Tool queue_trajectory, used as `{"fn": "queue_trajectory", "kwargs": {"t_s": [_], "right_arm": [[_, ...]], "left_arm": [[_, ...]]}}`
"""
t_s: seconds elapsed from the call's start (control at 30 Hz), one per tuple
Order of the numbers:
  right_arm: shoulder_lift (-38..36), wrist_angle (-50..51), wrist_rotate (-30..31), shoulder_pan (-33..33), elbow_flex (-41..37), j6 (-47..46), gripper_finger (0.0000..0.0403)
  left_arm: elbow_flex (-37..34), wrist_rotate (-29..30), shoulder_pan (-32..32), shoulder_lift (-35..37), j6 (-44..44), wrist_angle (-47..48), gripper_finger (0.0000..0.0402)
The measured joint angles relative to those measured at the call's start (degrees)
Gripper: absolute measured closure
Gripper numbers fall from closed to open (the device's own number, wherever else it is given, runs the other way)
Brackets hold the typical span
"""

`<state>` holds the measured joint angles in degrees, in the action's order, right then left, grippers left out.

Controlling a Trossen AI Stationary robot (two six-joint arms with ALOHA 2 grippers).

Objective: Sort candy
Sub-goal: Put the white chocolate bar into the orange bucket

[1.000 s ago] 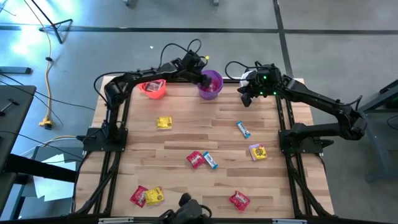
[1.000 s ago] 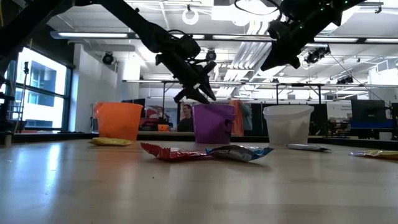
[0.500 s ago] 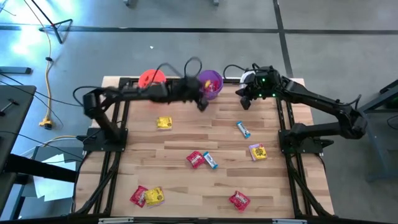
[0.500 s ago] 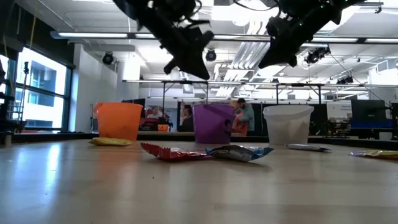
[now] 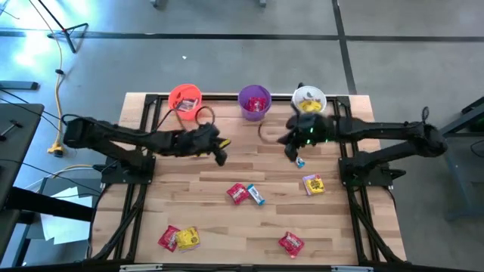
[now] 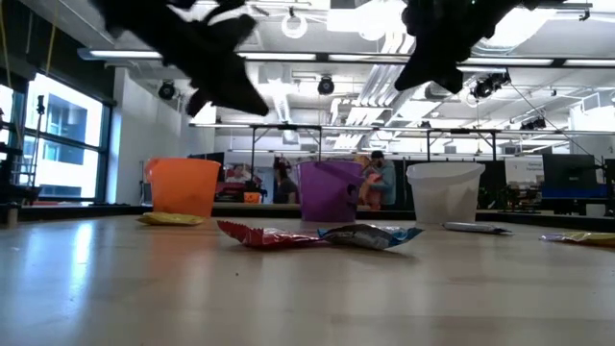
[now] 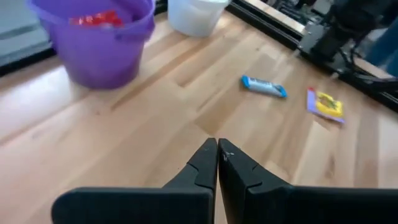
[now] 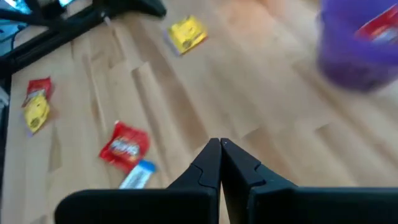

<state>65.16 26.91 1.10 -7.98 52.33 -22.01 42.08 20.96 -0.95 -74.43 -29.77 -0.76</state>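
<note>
The left hand (image 5: 220, 157), fingers pressed together on nothing, hangs over the tabletop (image 5: 227, 170), hiding a yellow candy packet from the high view, at about 7 o'clock from the purple cup (image 5: 255, 102). The right hand (image 5: 291, 153), likewise closed and empty, hangs well above the table, near a blue-and-white bar (image 5: 300, 162) as seen from above, at 5 o'clock from that cup. Other candy (image 5: 240, 193) lies scattered from mid-tabletop toward 6 o'clock.

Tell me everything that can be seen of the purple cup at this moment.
The purple cup is a small round cup of what looks like plastic, standing upright and open at the far edge of the wooden table, in the middle of a row between an orange cup and a white cup. It touches neither neighbour. Red candy lies inside it. No gripper touches it.
</note>
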Motion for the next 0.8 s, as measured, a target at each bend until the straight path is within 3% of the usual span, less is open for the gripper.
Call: {"fn": "queue_trajectory", "kwargs": {"t_s": [0.2, 0.4, 0.63, 0.8], "right_arm": [[7.2, -1.5, 7.4, 13.9, 0.0, -13.6, 0.0386], [16.9, -6.3, 7.5, 23.9, 0.0, -28.8, 0.0302], [29.2, -12.2, 8.9, 28.9, 0.0, -39.0, 0.0177], [36.7, -15.0, 9.6, 30.2, 2.0, -39.5, 0.0157]], "left_arm": [[-10.5, 0.0, 3.1, 9.9, -3.9, -3.5, 0.0401], [-16.3, -0.9, 6.0, 17.8, -4.6, -3.3, 0.0401], [-19.5, -2.5, 7.6, 23.1, -5.2, -2.4, 0.0401], [-19.7, -2.9, 8.2, 24.9, -5.2, -0.4, 0.0401]]}}
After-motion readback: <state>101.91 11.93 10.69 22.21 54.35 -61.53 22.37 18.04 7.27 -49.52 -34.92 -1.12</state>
